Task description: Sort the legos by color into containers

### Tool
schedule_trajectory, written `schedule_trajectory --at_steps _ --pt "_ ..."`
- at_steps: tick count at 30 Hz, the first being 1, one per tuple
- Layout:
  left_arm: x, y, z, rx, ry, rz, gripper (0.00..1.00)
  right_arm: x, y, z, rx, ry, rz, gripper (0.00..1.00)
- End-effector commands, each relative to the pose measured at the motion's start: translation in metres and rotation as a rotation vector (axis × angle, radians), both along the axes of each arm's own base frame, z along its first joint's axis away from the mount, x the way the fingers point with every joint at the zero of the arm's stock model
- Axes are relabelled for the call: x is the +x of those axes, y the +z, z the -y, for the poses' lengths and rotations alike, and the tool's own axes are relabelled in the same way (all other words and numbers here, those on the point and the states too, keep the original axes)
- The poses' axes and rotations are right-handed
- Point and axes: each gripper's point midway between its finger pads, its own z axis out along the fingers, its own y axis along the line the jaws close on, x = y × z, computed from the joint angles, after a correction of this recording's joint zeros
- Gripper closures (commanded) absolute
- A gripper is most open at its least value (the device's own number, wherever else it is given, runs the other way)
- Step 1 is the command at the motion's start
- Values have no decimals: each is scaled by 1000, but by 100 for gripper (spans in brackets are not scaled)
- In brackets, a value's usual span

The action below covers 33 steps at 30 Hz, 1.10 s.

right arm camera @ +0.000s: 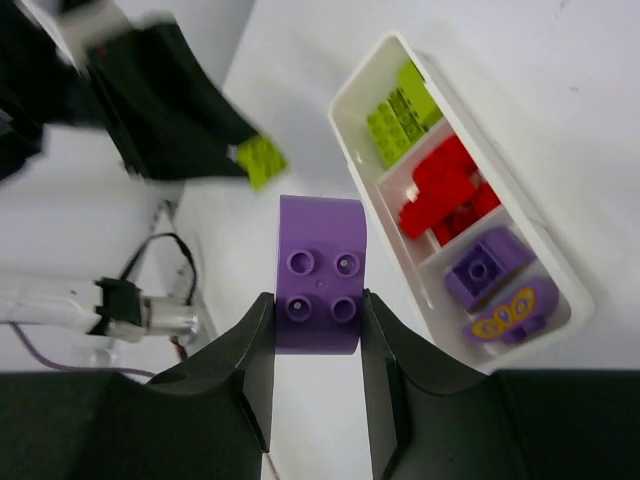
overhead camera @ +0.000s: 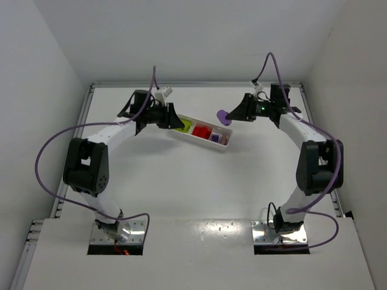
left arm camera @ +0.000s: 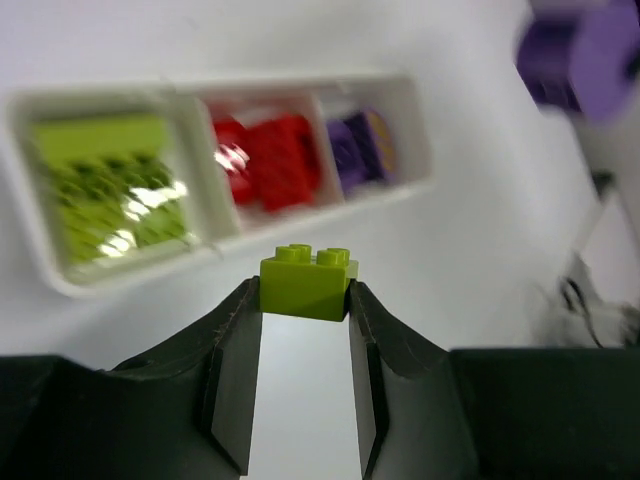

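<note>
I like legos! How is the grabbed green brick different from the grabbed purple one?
The green brick shows two studs; the purple brick shows four. The left end effector pinches the green brick, the right end effector the purple brick. Both are held.

Bright even light, soft shadows. Left wrist bkgd blurred; glare on yellow-green legos [left arm camera: 110,190].

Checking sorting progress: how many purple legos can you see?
3: a rounded brick in the right gripper; a plain brick and a butterfly-printed piece in the tray's end compartment. Others may be hidden.
</note>
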Motion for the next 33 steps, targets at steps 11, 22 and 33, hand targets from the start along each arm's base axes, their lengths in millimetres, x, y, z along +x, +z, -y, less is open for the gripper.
schedule_trajectory --at_steps 11,22,33 --pt "88 -46 -20 357 262 69 79 -16 -5 21 -225 -58 140 100" --pt "97 -56 -11 374 257 63 38 -10 -32 28 -355 -93 126 100" --pt "76 46 9 207 207 264 25 7 -58 3 -483 -49 160 100"
